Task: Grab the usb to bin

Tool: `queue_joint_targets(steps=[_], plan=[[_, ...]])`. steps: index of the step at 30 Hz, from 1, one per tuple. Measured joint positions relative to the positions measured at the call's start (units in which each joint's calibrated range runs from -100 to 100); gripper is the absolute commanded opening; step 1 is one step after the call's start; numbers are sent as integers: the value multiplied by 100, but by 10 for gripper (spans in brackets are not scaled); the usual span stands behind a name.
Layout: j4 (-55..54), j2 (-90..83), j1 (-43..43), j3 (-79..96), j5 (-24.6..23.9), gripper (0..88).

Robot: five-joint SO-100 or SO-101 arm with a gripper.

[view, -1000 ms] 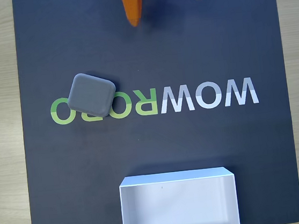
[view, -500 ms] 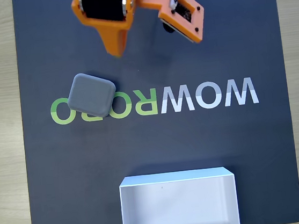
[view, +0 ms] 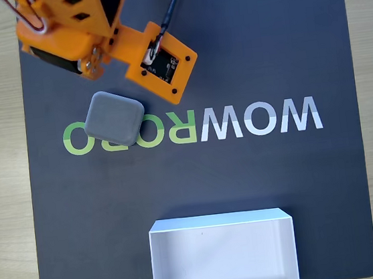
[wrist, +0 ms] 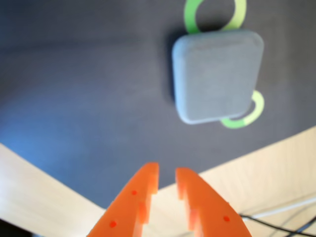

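My jaws (wrist: 167, 180) hang nearly closed and empty above the mat, clear of the grey block (view: 114, 119) (wrist: 217, 75); the white box (view: 220, 224) sits well apart.

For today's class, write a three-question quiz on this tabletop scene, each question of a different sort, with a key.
1. True or false: the usb already lies inside the bin.
2. Multiple choice: in the fixed view, the usb partly covers which lettering on the dark mat? A) the green letters B) the white letters C) none
3. Short answer: in the wrist view, how do the fingertips of the end effector stand?

Key
1. False: it rests on the mat, well apart from the bin.
2. A.
3. Nearly together, with a narrow gap between them, holding nothing, short of the usb.
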Motion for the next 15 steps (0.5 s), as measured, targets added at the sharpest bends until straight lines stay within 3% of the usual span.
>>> queue_joint_targets(steps=[4, 11, 15], plan=[[34, 500, 212, -479, 0, 79], [34, 1027, 248, -868, 5, 373], [103, 1138, 248, -868, 157, 489]])
